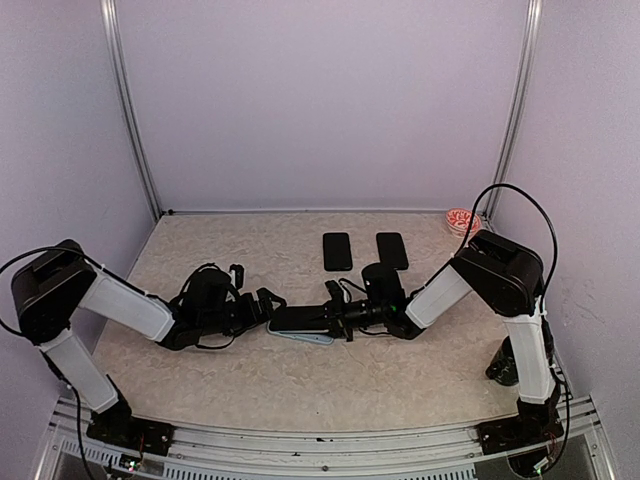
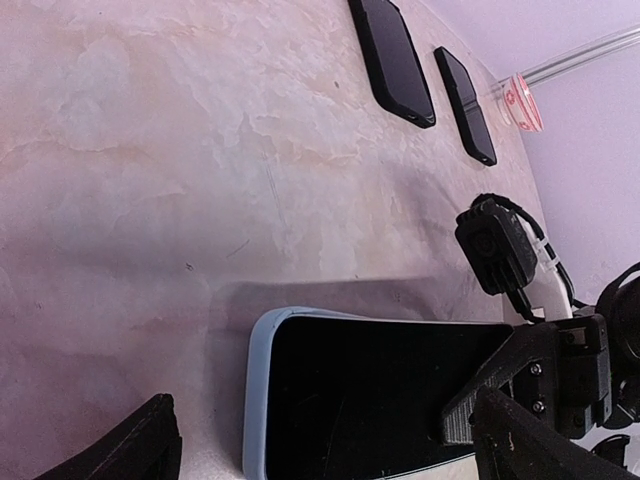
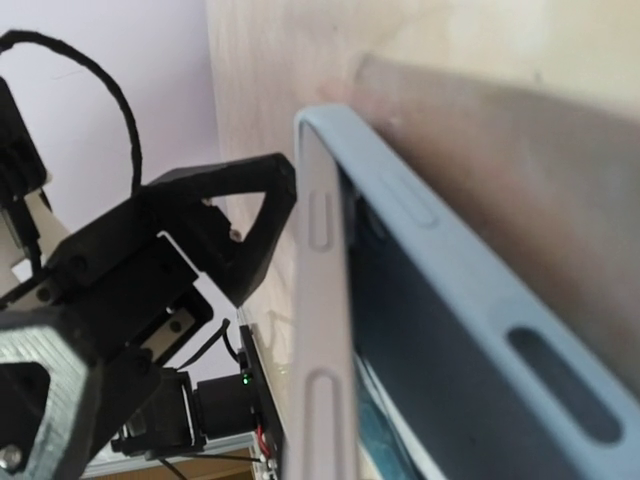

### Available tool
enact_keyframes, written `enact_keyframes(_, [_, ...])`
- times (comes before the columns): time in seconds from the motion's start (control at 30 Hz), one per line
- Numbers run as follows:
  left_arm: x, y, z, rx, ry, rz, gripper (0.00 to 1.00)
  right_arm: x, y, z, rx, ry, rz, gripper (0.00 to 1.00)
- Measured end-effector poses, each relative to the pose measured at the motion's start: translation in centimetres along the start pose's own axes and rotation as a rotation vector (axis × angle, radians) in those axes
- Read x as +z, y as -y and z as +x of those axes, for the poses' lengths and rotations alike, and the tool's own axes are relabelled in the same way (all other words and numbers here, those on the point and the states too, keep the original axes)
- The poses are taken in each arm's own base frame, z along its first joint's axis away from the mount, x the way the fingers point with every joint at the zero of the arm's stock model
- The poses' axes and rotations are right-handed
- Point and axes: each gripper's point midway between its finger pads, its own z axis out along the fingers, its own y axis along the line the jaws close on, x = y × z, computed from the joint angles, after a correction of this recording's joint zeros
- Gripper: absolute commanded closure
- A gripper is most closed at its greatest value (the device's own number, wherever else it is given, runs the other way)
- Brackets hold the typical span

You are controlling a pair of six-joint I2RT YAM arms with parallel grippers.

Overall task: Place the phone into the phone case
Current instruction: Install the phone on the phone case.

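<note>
Midway across the counter (image 1: 250, 390), both arms meet over the phone (image 2: 380, 400), which lies screen-up in the pale blue case (image 2: 256, 390), its long sides running left to right. The left fingers (image 2: 145, 445) are spread wide, one on each side of the case's left end and clear of it. The right fingers (image 2: 495, 380) are closed on the phone's right end. In the left wrist view the blue rim wraps the dark screen around the near corner. The right wrist view looks along the case's side wall, with its button cut-outs, and shows a dark gap inside the rim; whether the phone sits fully home cannot be told. Two black slabs (image 1: 337, 251) (image 1: 392, 250) lie side by side near the far edge, well apart from the arms. A small red-and-white disc (image 1: 462, 220) sits in the far right corner.
</note>
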Motion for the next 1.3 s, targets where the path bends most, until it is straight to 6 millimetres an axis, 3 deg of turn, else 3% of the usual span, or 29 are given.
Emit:
enact_keyframes(0.53, [-0.2,1.5,0.9,0.0,-0.051,0.088,0.01,-0.4,-0.4,0.7,-0.07,-0.02,-0.028,1.0])
enact_keyframes(0.8, [-0.1,2.6,1.2,0.004,-0.08,0.144,0.01,-0.8,-2.0,1.0,-0.152,-0.026,-0.067,1.0])
enact_keyframes(1.3, [0.2,5.1,1.9,0.018,-0.129,0.289,0.26,-1.1,-3.2,1.6,-0.267,-0.062,-0.119,1.0])
